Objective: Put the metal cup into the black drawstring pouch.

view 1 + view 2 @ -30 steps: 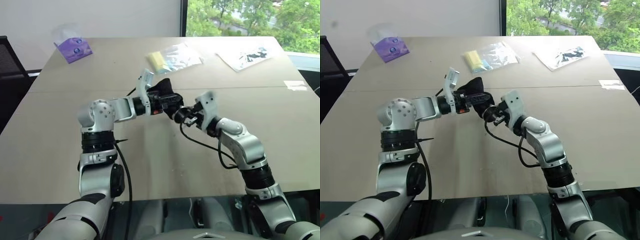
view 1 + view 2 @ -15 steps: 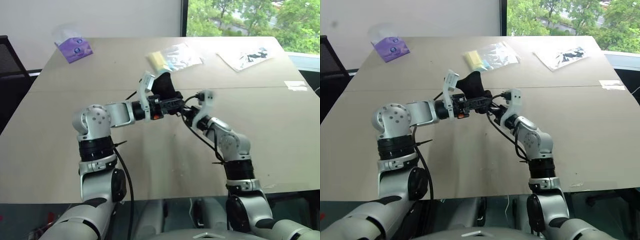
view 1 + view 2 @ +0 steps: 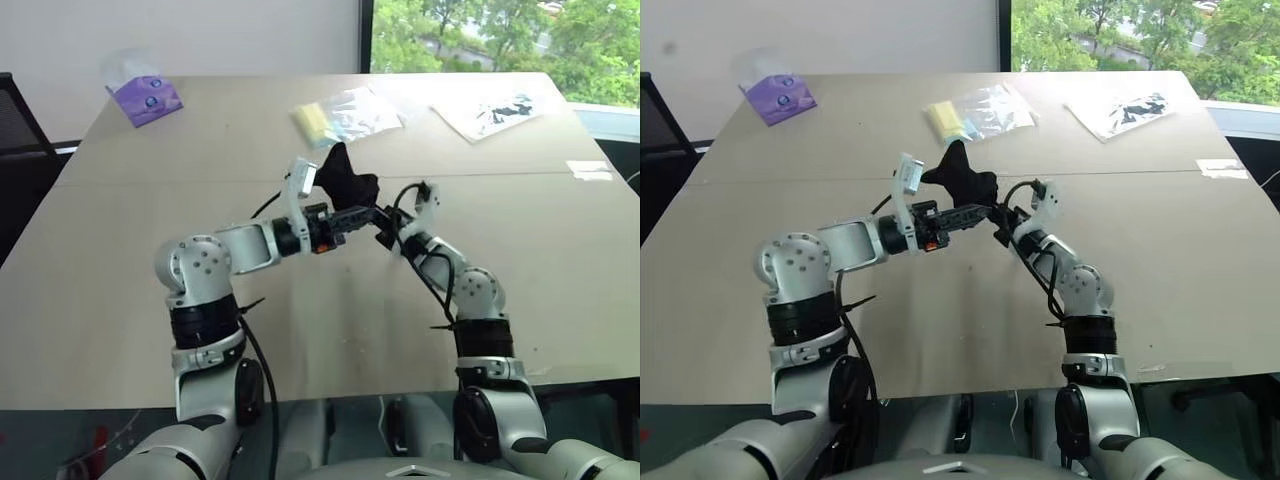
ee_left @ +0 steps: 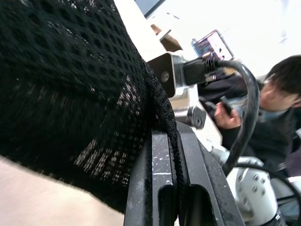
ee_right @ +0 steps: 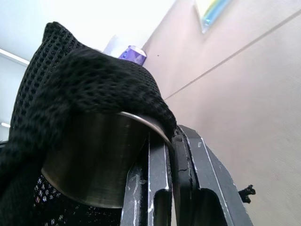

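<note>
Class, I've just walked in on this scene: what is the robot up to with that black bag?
The robot holds the black drawstring pouch up above the table between its two arms. The left gripper has its jaws shut on the pouch's mesh, and the right gripper is clamped on the metal cup's rim. In the right wrist view the metal cup shows with the mesh draped over its rim, so it looks partly bagged.

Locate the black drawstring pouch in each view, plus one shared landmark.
Left eye view: soft black mesh drawstring pouch held above the table centre, between both arms.
Right eye view: same, pouch just left of centre.
Left wrist view: pouch mesh covers the upper left, pinched in the left pincer.
Right wrist view: pouch draped over the shiny metal cup.
Shared landmark: purple packet.
</note>
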